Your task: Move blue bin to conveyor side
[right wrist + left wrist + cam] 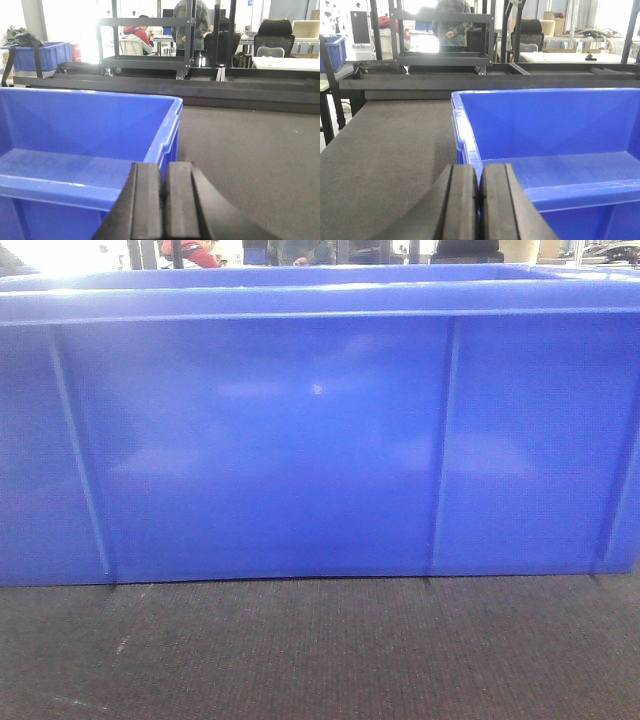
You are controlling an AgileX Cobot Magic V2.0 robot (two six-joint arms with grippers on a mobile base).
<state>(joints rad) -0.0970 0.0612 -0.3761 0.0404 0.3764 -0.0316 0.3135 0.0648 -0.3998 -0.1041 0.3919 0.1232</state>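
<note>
1. Where the two wrist views begin, nearest the lens, the left gripper (480, 200) has its black pads pressed together with nothing between them, poised at the near left corner of the blue bin (555, 150); the right gripper (164, 200) is likewise pressed together on nothing, at the bin's near right corner.
2. Seen from the front view, the bin's long ribbed wall (300, 440) fills almost the whole width, resting on the dark carpet-like table surface (320, 650) (a few pale specks mark it).
3. Beyond the bin, bare dark surface (390, 145) runs to a black conveyor frame (485, 80) crossing the far edge.
4. Farther off stand a black metal rack (145, 40), another blue crate (42, 55), office chairs (272, 35) and people, one in a red top (139, 34).
</note>
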